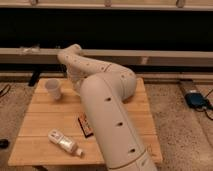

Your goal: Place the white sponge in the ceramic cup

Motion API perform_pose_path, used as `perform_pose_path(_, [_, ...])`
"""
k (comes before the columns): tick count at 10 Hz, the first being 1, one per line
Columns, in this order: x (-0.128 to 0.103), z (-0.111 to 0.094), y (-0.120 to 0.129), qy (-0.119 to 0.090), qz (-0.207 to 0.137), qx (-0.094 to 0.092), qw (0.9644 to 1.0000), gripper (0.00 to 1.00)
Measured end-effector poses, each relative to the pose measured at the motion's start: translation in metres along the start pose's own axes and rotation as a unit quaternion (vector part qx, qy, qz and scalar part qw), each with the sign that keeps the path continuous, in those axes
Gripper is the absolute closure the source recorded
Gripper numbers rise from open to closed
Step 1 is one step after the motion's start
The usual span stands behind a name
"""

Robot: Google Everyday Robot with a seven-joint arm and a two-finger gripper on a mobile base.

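The ceramic cup (52, 89) is a small pale tapered cup standing upright at the back left of the wooden table (42, 122). My white arm reaches over the table, bends at the back and comes down just right of the cup. The gripper (75, 85) is at the end of that arm, close beside the cup and mostly hidden by the arm. The white sponge is not visible; it may be behind the arm or in the gripper.
A white bottle-like object (64, 141) lies near the table's front left. A black rectangular bar (86, 125) lies beside my arm at the middle. A blue device (196, 99) sits on the floor at the right. A dark wall with a ledge runs behind.
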Motion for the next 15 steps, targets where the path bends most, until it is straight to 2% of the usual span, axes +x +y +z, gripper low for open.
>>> perform_pose_path(2, [-0.014, -0.036, -0.003, -0.04, -0.012, -0.002, 0.9991, 1.0])
perform_pose_path(3, [-0.025, -0.058, 0.001, -0.066, -0.024, -0.005, 0.9975, 1.0])
perform_pose_path(5, [-0.041, -0.087, 0.01, -0.103, -0.046, -0.012, 0.9936, 1.0])
perform_pose_path(8, [-0.076, -0.131, 0.045, -0.169, -0.092, -0.031, 0.9809, 1.0])
perform_pose_path(9, [-0.085, -0.138, 0.059, -0.184, -0.106, -0.038, 0.9765, 1.0])
perform_pose_path(10, [-0.097, -0.143, 0.082, -0.203, -0.128, -0.048, 0.9696, 1.0])
perform_pose_path(11, [-0.104, -0.146, 0.098, -0.214, -0.142, -0.056, 0.965, 1.0])
perform_pose_path(13, [-0.116, -0.136, 0.136, -0.225, -0.167, -0.084, 0.9564, 1.0])
perform_pose_path(15, [-0.123, -0.119, 0.162, -0.226, -0.179, -0.115, 0.9506, 1.0])
